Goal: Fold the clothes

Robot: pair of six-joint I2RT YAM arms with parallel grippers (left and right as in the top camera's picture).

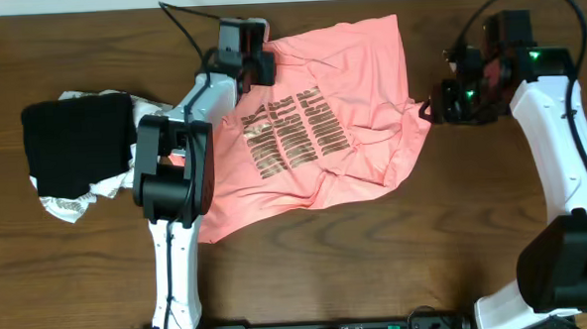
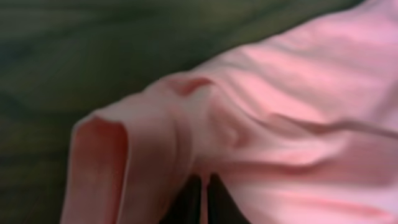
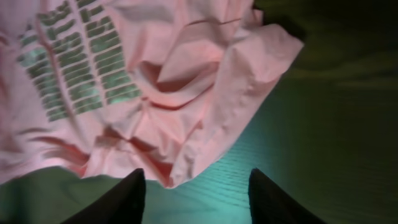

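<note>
The left gripper is pinching the shirt at its far-left edge, jaws nearly together. The right gripper is gaping, empty, beside the shirt's right corner. Left wrist view is blurring detail.

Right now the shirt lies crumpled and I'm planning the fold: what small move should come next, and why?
Probably ease the right gripper forward and close it on the shirt edge ahead. Its jaws stand open and empty, while the left gripper is shut on the other side; a second hold could let the arms pull it flat.
</note>
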